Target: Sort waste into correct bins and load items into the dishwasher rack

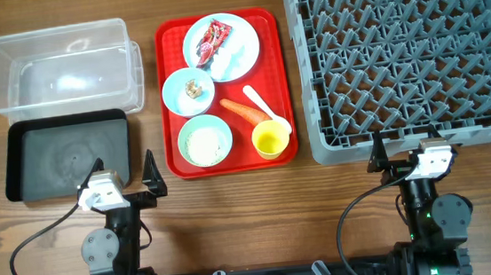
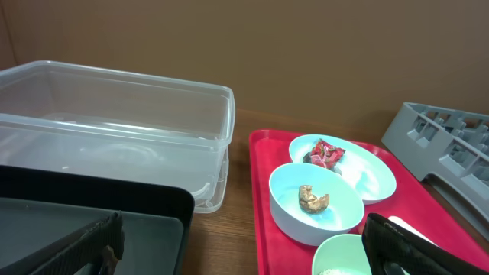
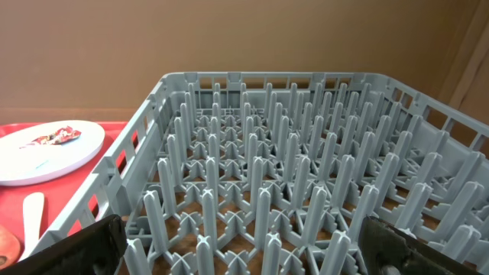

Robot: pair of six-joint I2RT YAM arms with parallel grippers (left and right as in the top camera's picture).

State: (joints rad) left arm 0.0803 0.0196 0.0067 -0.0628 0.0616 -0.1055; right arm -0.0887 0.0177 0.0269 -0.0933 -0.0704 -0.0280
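Red wrapper lies on the blue plate at the far end of the red tray, well ahead of the left hand, which gapes wide and empty by the black tray. The right hand, equally wide and empty, faces the grey rack.

Lighting is bright, even and diffuse from above in all three views. Overhead view is sharp, with only faint, soft shadows on the table. A pale glare patch sits on the clear tub floor and a dull sheen on the black tray. In the wrist views, the left fingers and right fingers are dark and blurred at the lower corners. The dishwasher rack is in focus.
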